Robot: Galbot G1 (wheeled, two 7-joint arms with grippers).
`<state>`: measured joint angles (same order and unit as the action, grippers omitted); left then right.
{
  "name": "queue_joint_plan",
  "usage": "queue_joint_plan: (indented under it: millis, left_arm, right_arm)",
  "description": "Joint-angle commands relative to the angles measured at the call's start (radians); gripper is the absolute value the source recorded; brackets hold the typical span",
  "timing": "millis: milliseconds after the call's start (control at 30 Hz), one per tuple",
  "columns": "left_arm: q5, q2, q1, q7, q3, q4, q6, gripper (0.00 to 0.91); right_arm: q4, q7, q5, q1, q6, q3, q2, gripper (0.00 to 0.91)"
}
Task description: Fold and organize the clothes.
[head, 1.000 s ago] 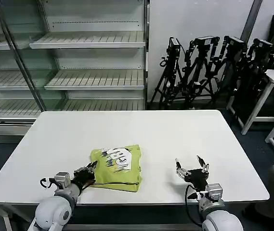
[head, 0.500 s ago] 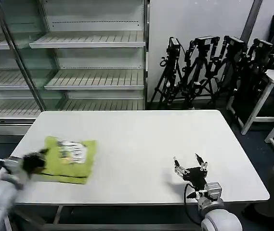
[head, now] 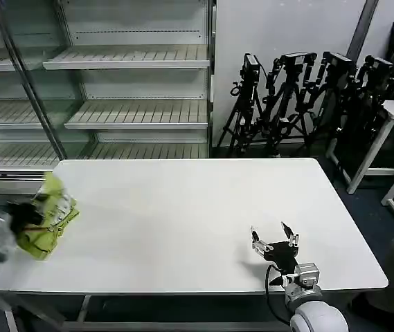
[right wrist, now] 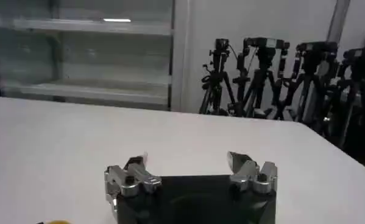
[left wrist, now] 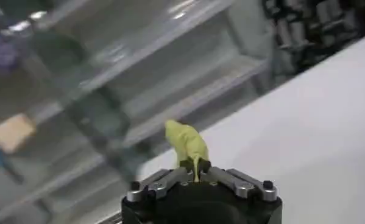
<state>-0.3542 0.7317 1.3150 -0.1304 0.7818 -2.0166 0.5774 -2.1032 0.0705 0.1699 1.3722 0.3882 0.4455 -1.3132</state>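
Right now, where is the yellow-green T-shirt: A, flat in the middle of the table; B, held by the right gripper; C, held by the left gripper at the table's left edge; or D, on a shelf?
C: the left gripper is shut on the folded T-shirt at the table's left edge, while the right gripper hangs open and empty.

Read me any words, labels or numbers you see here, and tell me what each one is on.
None can be read.
The folded T-shirt, held by the left gripper at the table's left edge, has a white-and-dark print, too blurred to read.
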Motion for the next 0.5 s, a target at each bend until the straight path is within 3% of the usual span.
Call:
queue_joint_plan:
  millis: [33,133,367,500]
  left_arm:
    - [0.110,0.367,-0.010,0.149,-0.617,-0.220,-0.001,0.010]
    - [0.012,0.416,-0.085,0.200,-0.640,-0.228,-0.001,0.010]
    - [-0.314,0.440,-0.250,0.403,-0.634,-0.186,0.001,0.010]
    - [-0.357,0.473,-0.296,0.483,-0.656,-0.125,0.001,0.010]
  right_arm:
    - [0.009,0.001,-0.001,0.005,-0.005,0.012,0.002,0.907]
    - [0.009,0.001,-0.003,0.009,-0.005,0.015,0.003,0.907]
    - [0.010,0.001,-0.003,0.001,-0.001,0.029,0.008,0.907]
    - [0.011,0.001,-0.002,-0.017,0.007,0.042,0.010,0.907]
